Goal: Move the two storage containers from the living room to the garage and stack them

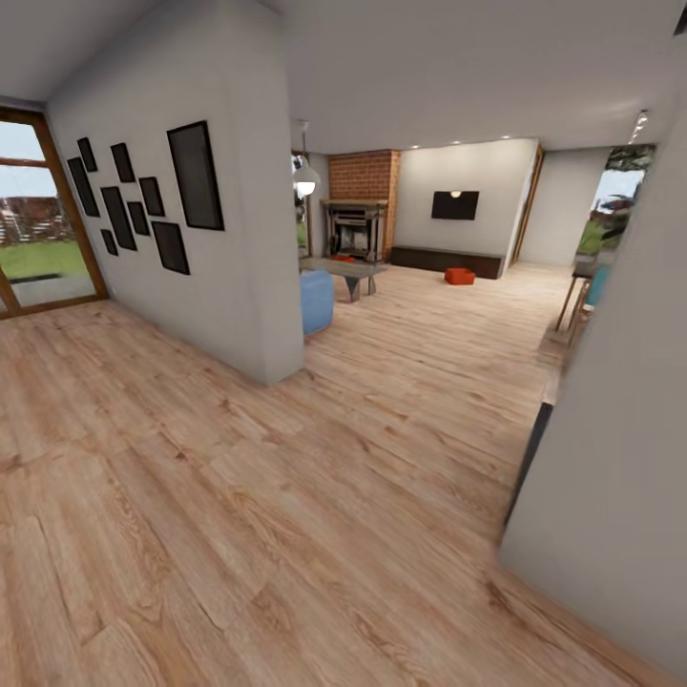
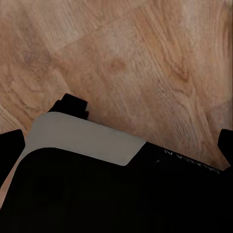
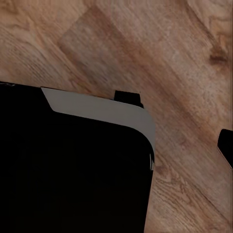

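Container (image 1: 459,276), small, orange-red, far off.

Both arms hang low here, each wrist camera looking straight down past the robot's own black base. On the left side, the dark body (image 2: 97,194) with its pale grey rounded panel (image 2: 82,138) sits under the camera, and black finger tips (image 2: 10,145) poke in at either edge, well apart. On the right side, the same black bulk (image 3: 68,170) with a grey curved edge (image 3: 107,111), and one dark finger tip (image 3: 226,145) at the frame's border. Whether the right tool is spread or closed can't be told from this.
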Robot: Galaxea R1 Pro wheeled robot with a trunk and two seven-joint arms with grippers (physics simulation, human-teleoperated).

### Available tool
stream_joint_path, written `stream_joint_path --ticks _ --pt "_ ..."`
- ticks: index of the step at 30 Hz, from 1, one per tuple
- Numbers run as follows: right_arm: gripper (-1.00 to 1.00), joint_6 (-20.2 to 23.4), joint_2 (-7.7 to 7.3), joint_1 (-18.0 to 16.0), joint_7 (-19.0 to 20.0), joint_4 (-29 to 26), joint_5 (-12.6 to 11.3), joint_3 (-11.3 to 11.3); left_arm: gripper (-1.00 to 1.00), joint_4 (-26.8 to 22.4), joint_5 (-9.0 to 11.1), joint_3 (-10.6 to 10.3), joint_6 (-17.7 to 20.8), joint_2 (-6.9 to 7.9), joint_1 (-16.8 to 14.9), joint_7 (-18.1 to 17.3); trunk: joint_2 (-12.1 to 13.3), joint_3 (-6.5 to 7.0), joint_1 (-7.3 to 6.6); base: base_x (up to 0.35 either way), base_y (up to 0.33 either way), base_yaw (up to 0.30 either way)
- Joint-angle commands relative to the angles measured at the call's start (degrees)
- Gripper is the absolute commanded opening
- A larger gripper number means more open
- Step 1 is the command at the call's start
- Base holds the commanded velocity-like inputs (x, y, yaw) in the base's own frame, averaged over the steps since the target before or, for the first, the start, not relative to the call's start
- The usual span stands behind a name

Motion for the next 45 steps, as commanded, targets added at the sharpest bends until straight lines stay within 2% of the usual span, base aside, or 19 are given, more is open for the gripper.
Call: stream_joint_path --ticks 1,14,26,45 --pt "1.00 -0.2 -0.01 0.0 0.0 0.0 0.4 0.1 1.00 0.1 0.0 0.4 0.0 0.00 -0.1 0.0 0.0 -0.15 0.03 0.342 0.000 0.000" --pt "1.00 -0.2 0.03 0.0 0.0 0.1 0.4 0.1 1.00 0.1 0.0 0.4 0.0 0.00 -0.1 0.0 0.0 -0.74 0.03 0.342 0.000 0.000" --pt "1.00 -0.2 0.01 0.0 0.0 0.1 0.5 0.1 1.00 0.1 0.0 0.4 0.0 0.00 -0.1 0.0 0.0 -0.01 0.03 0.342 0.000 -0.082" --pt "1.00 -0.2 -0.02 0.0 0.0 0.1 0.4 0.1 1.00 0.1 0.0 0.4 0.0 0.00 -0.1 0.0 0.0 0.18 0.03 0.342 0.000 -0.005"
